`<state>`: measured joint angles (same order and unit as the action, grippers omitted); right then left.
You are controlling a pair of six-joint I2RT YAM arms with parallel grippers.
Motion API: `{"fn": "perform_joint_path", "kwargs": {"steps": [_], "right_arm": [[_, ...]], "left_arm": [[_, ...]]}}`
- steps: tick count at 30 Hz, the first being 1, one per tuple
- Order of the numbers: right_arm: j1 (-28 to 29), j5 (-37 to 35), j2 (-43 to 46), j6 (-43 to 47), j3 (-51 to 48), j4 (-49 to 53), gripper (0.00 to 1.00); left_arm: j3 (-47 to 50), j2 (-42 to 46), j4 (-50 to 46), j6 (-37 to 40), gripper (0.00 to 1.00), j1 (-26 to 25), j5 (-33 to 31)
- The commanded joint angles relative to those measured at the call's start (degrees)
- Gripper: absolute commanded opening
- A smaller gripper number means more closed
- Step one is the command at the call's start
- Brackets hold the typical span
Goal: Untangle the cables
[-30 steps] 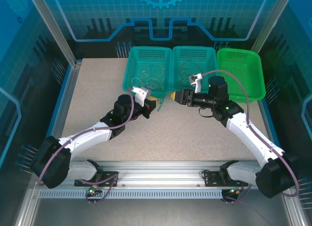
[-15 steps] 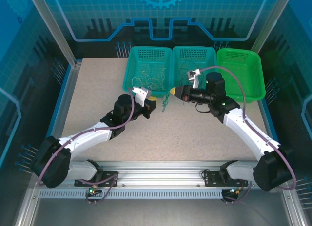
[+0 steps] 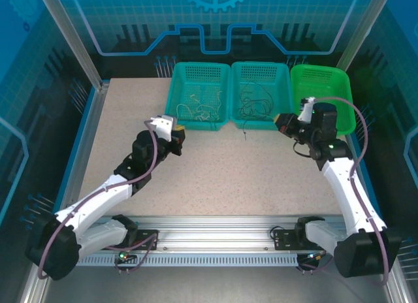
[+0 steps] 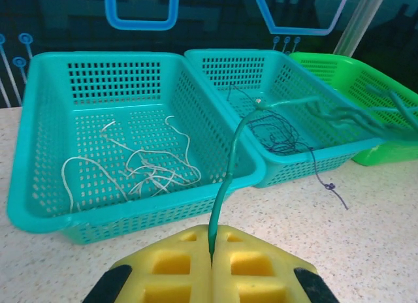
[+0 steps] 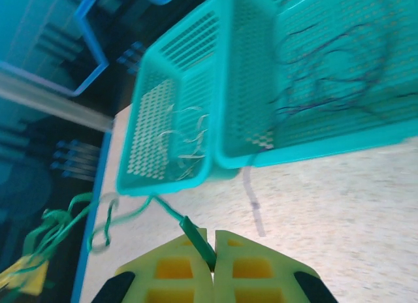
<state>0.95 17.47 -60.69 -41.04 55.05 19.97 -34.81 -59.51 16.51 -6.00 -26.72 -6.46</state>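
My left gripper [image 4: 212,232] had its yellow foam pads [image 4: 176,264] pressed together on one end of a thin green wire [image 4: 228,166]. It hung over the speckled table [image 3: 215,179], front-left of the middle teal basket [image 4: 294,169]. My right gripper [image 5: 210,236] was also closed, its pads clamped on the wire's other end, and it sat just off that basket's front-right corner.

Between my two grips, the green wire rose from the left pads and stretched across above the middle basket's front rim. It carried a few loose loops along the way, and its far stretch was blurred in both wrist views.

Inside the middle basket lay a loose tangle of dark wires [image 4: 277,133]. One purple wire [image 4: 326,184] trailed out over its front rim onto the table.

In the left teal basket [image 4: 40,127], touching the middle one's left side, lay several whitish wires [image 4: 147,175]. A green basket [image 3: 320,84] stood against the middle basket's right side.
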Motion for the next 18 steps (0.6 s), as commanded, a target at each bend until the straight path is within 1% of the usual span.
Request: {"fn": "perform_joint_path", "kwargs": {"steps": [1,5,10,14,16,18], "right_arm": [[-5.28,-5.89,1.37,0.83,-2.07,6.20,0.00],[-11.95,-5.77,2.61,0.28,-2.90,7.19,0.00],[-23.00,-0.61,4.35,-1.84,-2.71,7.24,0.00],[-30.66,1.85,6.30,-6.22,-2.99,5.58,0.00],[-32.42,1.39,7.13,-8.49,-3.36,4.03,0.00],[-32.86,0.65,7.42,-9.65,-3.15,3.25,0.00]], "left_arm": [[1.14,2.16,-2.75,0.13,0.00,1.05,-3.08],[1.79,3.60,-3.90,0.33,0.00,1.68,-3.14],[2.60,4.73,-5.89,-0.16,0.00,3.34,-3.51],[3.42,5.41,-8.49,-0.70,0.00,5.28,-4.11],[3.93,6.68,-10.33,-0.75,0.00,7.22,-4.75],[4.28,8.30,-12.03,-1.21,0.00,9.75,-4.53]]}}
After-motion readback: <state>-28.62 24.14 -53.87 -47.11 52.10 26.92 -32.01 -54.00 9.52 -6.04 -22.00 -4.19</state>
